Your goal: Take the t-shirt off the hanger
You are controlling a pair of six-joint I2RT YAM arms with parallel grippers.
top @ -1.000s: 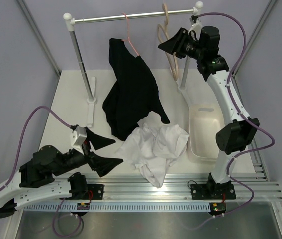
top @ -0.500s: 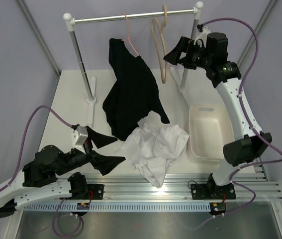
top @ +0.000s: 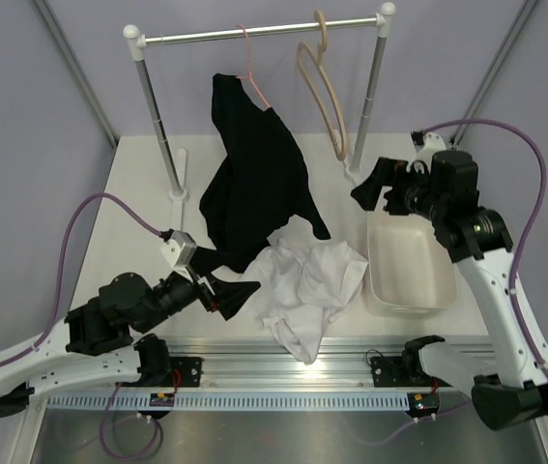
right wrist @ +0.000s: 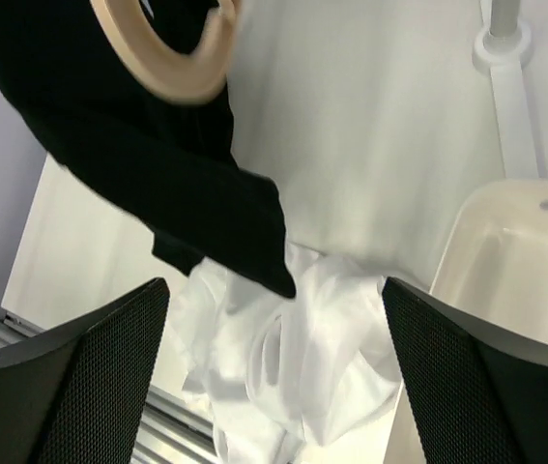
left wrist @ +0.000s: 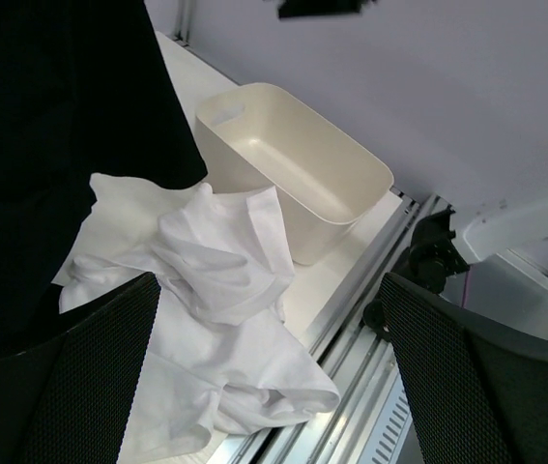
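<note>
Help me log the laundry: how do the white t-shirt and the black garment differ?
The t-shirt is white; the black garment is black. The t-shirt lies on the table, off any hanger; the black garment hangs from the pink hanger on the rail. The t-shirt is crumpled in a heap; the black garment drapes long. Both are soft cloth, overlapping at the black garment's lower end.

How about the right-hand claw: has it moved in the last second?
Yes. The right gripper has dropped from the top of the rail's right post toward the near edge, now above the white bin's far rim.
</note>
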